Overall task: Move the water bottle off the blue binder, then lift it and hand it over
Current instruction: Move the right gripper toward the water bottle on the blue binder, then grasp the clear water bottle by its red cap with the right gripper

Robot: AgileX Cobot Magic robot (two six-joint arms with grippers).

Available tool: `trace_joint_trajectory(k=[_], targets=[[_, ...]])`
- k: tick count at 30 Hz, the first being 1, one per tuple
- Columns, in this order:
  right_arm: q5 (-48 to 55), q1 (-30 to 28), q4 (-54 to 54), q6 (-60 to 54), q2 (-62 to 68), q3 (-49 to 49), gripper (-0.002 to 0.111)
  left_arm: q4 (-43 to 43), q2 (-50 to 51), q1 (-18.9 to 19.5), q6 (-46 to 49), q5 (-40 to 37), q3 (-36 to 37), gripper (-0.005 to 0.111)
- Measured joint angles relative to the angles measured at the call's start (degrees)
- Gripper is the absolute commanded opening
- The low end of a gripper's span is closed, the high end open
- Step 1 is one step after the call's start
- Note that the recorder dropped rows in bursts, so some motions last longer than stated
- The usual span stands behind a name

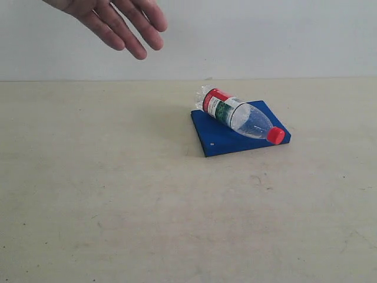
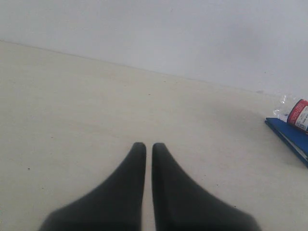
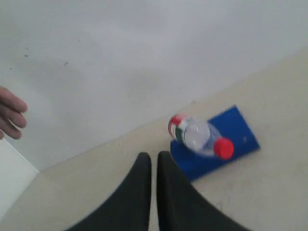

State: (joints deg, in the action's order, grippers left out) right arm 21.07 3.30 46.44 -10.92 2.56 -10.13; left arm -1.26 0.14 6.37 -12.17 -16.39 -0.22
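Worktop (image 1: 118, 206): pale, scuffed, with a white wall (image 1: 265, 35) along its far edge.

Binder (image 1: 219, 140): blue, lying flat, right of the middle and towards the far edge, turned so that one corner points to the near edge.

Bottle (image 1: 238, 115): clear, lying on its side across the top of the binder. The base is at the binder's far side. The red cap (image 1: 275, 135) is at the binder's right corner, pointing towards the near right corner of the worktop. The red, white and green label (image 1: 218, 106) wraps the half nearer the base.

Left gripper (image 2: 148, 149): two dark fingers drawn together with only a thin slit between them, nothing held. It is above bare worktop, well apart from the binder.

Right gripper (image 3: 154, 159): fingers likewise almost touching, nothing held, raised over the worktop, with the bottle and binder just beyond its tips.

Hand (image 1: 115, 20): a person's, open and empty, fingers loosely extended downward, in the air above the far left of the worktop, well apart from the bottle.
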Motion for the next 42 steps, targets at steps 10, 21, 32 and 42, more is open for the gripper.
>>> trace_joint_trajectory(k=[10, 21, 32, 42], targets=[[21.71, 0.66, 1.84, -42.53, 42.38, -22.59, 0.008, 0.00, 0.00, 0.00, 0.00, 0.00, 0.00, 0.005], [4.98, 8.46, 1.83, -52.97, 84.27, -37.87, 0.070, 0.00, 0.00, 0.00, 0.00, 0.10, 0.00, 0.005], [2.29, 8.69, -4.94, -54.67, 101.70, -50.77, 0.068, 0.00, 0.00, 0.00, 0.00, 0.10, 0.00, 0.005], [-0.83, 8.69, -8.61, -53.74, 102.11, -50.79, 0.052, 0.00, 0.00, 0.00, 0.00, 0.10, 0.00, 0.005]])
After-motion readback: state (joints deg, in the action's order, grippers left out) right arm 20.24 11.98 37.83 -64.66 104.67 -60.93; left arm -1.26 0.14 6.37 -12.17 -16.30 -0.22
